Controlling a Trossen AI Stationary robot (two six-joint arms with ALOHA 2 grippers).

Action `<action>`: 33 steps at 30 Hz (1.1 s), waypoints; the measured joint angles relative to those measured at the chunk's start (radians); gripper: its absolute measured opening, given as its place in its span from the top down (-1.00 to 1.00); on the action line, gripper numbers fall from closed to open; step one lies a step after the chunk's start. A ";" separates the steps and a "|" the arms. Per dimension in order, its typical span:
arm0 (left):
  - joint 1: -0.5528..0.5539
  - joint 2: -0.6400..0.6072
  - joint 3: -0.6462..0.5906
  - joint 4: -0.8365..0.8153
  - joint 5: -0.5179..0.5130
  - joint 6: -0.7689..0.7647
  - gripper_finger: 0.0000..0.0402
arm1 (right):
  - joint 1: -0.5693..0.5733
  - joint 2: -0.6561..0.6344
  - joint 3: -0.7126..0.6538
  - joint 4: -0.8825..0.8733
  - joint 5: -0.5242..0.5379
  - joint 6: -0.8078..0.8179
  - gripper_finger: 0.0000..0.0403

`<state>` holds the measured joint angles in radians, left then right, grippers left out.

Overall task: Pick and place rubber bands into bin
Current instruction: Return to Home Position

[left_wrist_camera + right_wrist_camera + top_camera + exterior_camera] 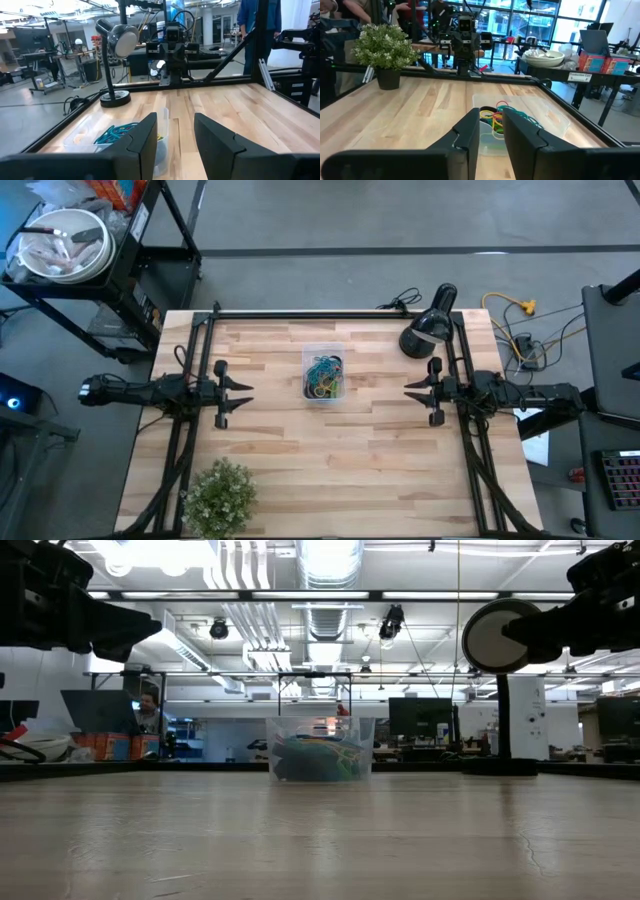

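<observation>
Two dark arms face each other across a wooden table [350,470], each hanging above its own side edge and raised clear of the boards. The left gripper [245,393] points inward with its fingers spread and nothing between them. The right gripper [410,391] mirrors it from the opposite side, its fingers parted by a narrower gap and likewise empty.

Between the two sits the clear bin [322,348], in the middle of the table's width and slightly toward the far edge. Its long axis runs from the far edge to the near edge, crosswise to the line joining the grippers, and its near end lies level with them. It stands upright with its open top facing up. The rubber bands [323,376] lie heaped inside it in a tangle of blue, green, yellow and red, no single direction showing among them. None can be seen on the wood outside.

Bare wood stretches on both sides of the bin, well apart from either gripper, and most of the near half of the table is open. A black desk lamp [430,325] stands at the far right corner, just beside the right arm's frame. A small potted plant [220,495] occupies the near left corner. Black frame rails run along the left, right and far edges.
</observation>
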<state>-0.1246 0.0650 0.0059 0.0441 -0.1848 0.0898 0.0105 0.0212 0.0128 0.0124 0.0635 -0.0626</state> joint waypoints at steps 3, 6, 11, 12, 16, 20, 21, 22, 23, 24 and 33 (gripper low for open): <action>0.000 -0.001 0.000 0.000 0.000 0.000 0.43 | 0.000 0.000 0.000 -0.001 0.000 0.000 0.60; 0.000 -0.001 0.000 0.000 0.000 0.000 0.43 | 0.000 0.000 0.000 -0.001 0.000 0.001 0.62; 0.000 -0.002 0.000 0.000 0.000 0.000 0.43 | 0.000 0.000 0.000 -0.001 0.000 0.003 0.66; 0.000 -0.002 0.000 0.000 0.000 0.000 0.43 | 0.000 0.000 0.000 -0.001 0.000 0.003 0.66; 0.000 -0.002 0.000 0.000 0.000 0.000 0.43 | 0.000 0.000 0.000 -0.001 0.000 0.003 0.65; 0.000 -0.001 0.000 0.000 0.000 0.000 0.43 | 0.000 0.000 0.000 -0.001 0.000 0.003 0.63; 0.000 -0.002 0.000 0.000 0.000 0.000 0.43 | 0.000 0.000 0.000 -0.001 0.000 0.003 0.62; 0.000 -0.002 0.000 0.000 0.000 0.000 0.43 | 0.000 0.000 0.000 -0.001 0.000 0.001 0.61; 0.000 -0.001 0.000 0.000 0.000 0.000 0.43 | 0.000 0.000 0.000 -0.001 0.000 0.000 0.61; 0.000 0.000 0.000 0.000 0.000 0.000 0.43 | 0.000 0.000 0.000 -0.001 0.000 0.001 0.61; 0.000 0.000 0.000 0.000 0.000 0.000 0.43 | 0.000 0.000 0.000 -0.001 0.000 0.002 0.65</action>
<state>-0.1246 0.0650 0.0059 0.0444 -0.1846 0.0898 0.0105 0.0212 0.0128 0.0116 0.0635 -0.0609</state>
